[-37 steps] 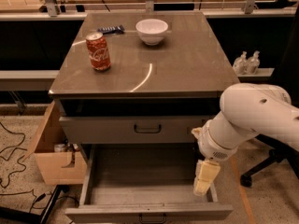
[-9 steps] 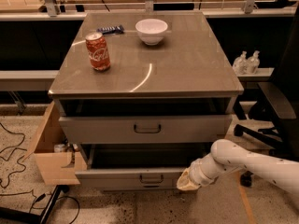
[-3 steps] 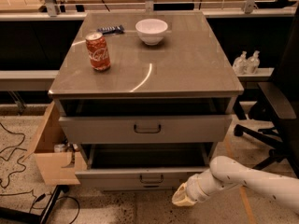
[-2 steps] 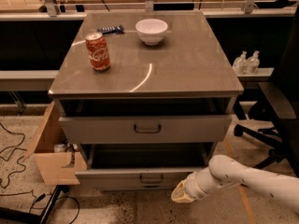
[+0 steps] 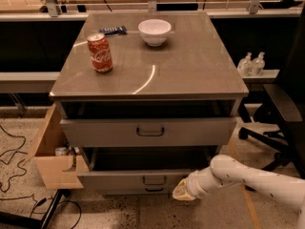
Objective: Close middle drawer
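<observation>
Seemingly metal middle drawer (image 5: 114,180), gripper (image 5: 181,192) beside.

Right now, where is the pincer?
Camera view, low and right of centre: the pincer is at the front right end of the middle drawer, beneath the top drawer.

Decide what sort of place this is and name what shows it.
Probably a lab or office workroom: a metal cabinet stands beside an office chair, with loose cables on the floor. The gripper is low at the middle drawer's front.
</observation>
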Controlling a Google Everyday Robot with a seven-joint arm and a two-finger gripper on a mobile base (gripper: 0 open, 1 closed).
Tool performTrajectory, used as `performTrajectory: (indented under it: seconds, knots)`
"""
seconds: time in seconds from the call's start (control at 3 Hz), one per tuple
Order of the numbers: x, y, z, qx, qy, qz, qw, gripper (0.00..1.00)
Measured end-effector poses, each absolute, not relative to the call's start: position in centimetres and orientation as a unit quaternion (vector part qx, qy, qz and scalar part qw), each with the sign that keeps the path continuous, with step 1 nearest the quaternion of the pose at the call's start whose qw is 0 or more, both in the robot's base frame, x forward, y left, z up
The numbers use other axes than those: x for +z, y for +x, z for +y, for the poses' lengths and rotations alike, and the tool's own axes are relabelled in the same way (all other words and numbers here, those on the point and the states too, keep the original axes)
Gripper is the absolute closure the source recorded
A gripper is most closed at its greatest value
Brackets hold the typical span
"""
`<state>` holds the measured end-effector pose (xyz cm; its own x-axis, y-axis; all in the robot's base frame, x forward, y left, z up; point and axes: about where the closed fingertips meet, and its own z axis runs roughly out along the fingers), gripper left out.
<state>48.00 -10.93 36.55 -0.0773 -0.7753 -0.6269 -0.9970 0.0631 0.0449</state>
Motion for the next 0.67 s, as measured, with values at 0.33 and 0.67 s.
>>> performTrajectory:
  seconds: [0.33,0.67]
  knots:
    - [36.9,49.5,-11.1,0.231,-0.642,0.691,0.239,1.00]
    - [37.4,51.0,-11.0,0.224,-0.640,0.690,0.251,1.00]
